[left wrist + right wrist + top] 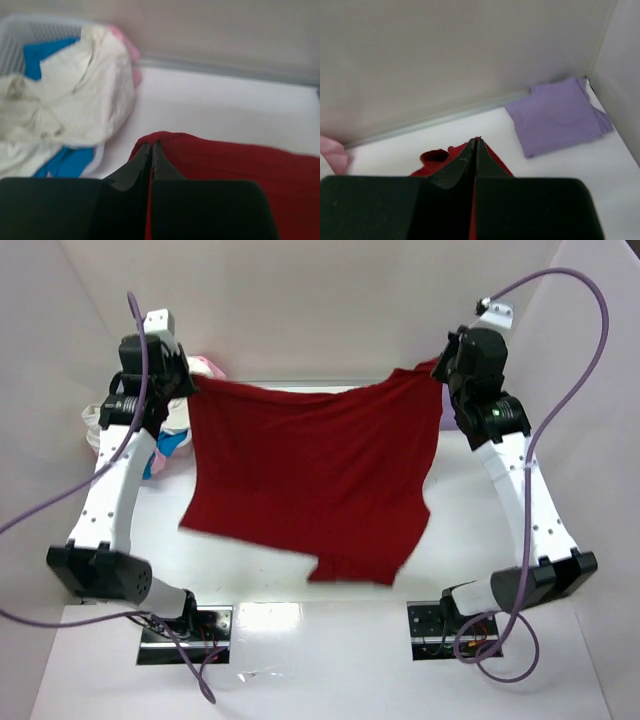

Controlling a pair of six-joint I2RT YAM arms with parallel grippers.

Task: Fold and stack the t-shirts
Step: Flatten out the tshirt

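The left tool (151,146) and the right tool (476,141) are each pinched closed on a top corner of the dark red shirt (315,475). It hangs spread between them, with its hem trailing back toward the arm bases. To lay it flat, both tools should probably lower together with the top edge taut and level. Ahead and to the right of the right tool lies a lavender shirt (555,115). Left of the left tool stands the basket (20,30), holding a cream shirt (85,90). Bare counter (465,520) beneath the cloth offers room.
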